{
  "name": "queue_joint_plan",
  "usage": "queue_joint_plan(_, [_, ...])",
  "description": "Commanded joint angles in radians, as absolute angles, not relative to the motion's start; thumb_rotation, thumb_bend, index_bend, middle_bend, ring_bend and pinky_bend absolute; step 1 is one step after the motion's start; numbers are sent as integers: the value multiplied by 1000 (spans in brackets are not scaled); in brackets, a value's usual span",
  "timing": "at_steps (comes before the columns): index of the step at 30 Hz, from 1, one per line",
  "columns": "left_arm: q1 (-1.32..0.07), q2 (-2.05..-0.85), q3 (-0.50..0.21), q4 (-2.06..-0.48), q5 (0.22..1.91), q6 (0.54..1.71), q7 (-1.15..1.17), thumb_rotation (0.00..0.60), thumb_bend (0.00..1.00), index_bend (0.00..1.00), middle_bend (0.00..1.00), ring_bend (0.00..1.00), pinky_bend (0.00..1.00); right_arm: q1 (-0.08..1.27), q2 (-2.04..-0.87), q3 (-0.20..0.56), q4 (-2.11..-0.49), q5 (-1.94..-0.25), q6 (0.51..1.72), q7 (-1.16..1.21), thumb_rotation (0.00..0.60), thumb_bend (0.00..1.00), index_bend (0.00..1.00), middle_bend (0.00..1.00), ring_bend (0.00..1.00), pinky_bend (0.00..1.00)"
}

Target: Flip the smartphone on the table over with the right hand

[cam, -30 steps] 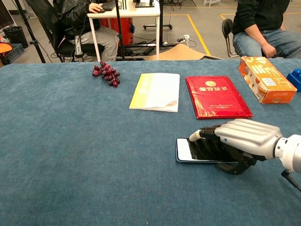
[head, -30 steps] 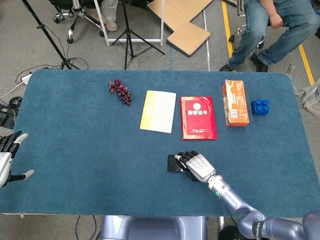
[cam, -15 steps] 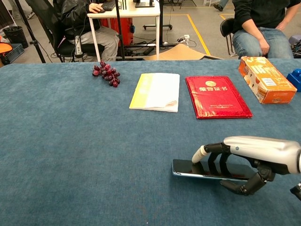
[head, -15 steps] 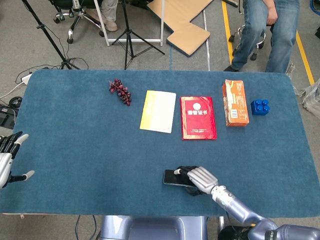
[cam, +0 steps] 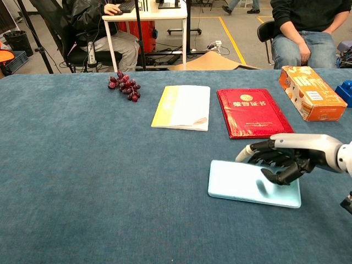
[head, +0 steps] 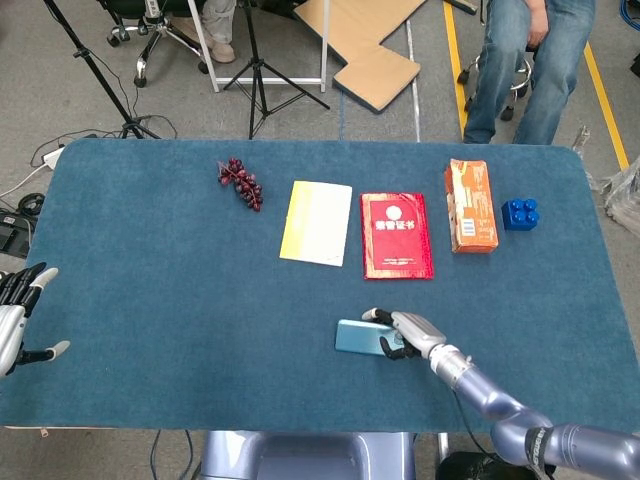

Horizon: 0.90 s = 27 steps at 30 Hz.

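Note:
The smartphone lies near the table's front edge with its pale teal back facing up, also plain in the chest view. My right hand holds its right end: the thumb lies over the top face and the curled fingers hook around the far edge. The phone's right end looks slightly raised off the blue cloth. My left hand hangs at the table's left edge, fingers apart and holding nothing; the chest view does not show it.
Along the back sit a bunch of dark grapes, a yellow-white booklet, a red certificate book, an orange carton and a blue brick. People sit beyond the table's far edge.
The phone went from dark screen up, through standing on its edge, to teal back up. My right hand drew toward the front edge, then rolled over with the phone.

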<state>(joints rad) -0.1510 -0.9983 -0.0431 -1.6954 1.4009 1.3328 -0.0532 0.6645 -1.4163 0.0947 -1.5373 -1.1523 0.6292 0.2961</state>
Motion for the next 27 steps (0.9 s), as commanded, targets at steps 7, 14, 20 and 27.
queue_joint_plan(7, [-153,-1000,-44,-1694,1397,1328,-55,600,0,0,0,0,0,652,-1474,124,-1454,-1166,752,232,600,597,237,291,219,335])
queue_joint_plan(14, [-150,-994,-42,-1696,1406,1334,-68,600,0,0,0,0,0,589,-1413,111,-1504,-1403,995,224,600,596,257,291,219,326])
queue_joint_plan(20, [-139,-981,-35,-1706,1437,1361,-93,600,0,0,0,0,0,521,-1324,74,-1536,-1592,1218,177,600,584,257,285,204,293])
queue_joint_plan(27, [-122,-970,-28,-1709,1481,1407,-117,600,0,0,0,0,0,406,-1222,12,-1534,-1706,1417,60,600,19,102,46,0,0])
